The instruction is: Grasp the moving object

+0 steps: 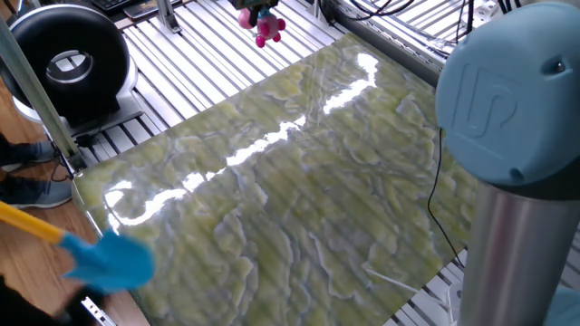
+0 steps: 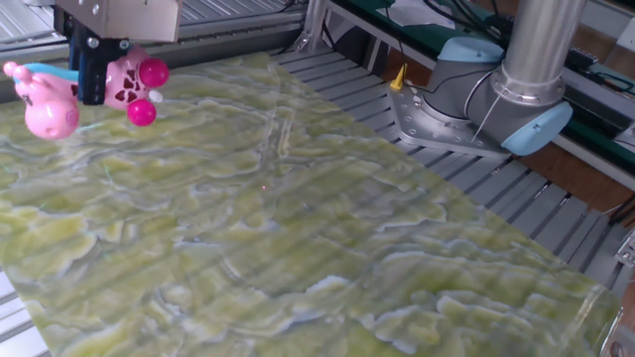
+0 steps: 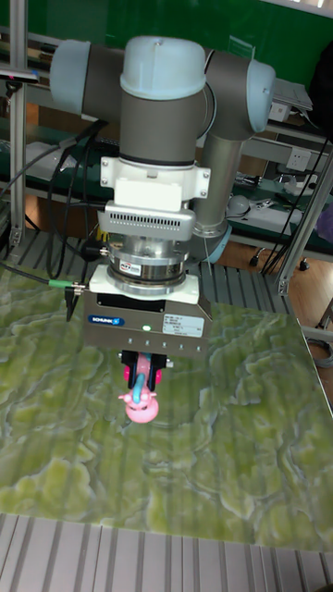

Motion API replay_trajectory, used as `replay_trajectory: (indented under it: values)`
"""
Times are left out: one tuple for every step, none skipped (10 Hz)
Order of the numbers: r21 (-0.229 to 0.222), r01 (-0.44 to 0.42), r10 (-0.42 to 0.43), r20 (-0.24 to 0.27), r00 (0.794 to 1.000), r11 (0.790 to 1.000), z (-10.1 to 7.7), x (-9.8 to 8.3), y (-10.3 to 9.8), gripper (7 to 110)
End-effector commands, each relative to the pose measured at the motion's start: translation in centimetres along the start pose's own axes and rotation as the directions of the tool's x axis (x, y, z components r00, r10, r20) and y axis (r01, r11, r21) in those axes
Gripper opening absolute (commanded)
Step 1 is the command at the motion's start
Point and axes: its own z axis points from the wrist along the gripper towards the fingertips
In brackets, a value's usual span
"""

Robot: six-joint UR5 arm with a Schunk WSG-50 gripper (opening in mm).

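I am seeing my gripper point(image 2: 96, 77) pinching the lumpy pink toy point(image 2: 60, 97), glossy rounded knobs hanging above the far corner of the green marbled table point(image 2: 327, 228), blue plastic shovel point(image 1: 109, 261) blurring off its edge.

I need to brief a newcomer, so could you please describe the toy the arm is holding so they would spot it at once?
Start at the green marbled tabletop and find the grey gripper at its far edge. Clamped in its jaws, lifted off the surface, hangs a small lumpy pink and magenta toy with round knobs. Nothing else there is pink; the blue toy shovel is at the opposite edge.
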Motion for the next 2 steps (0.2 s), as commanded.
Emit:
replay_trajectory:
  values:
    - [-0.009,-0.016,0.016,0.0,1.0,1.0,0.42,-0.13,0.46,7]
    - [-0.009,-0.016,0.016,0.0,1.0,1.0,0.52,-0.14,0.51,7]
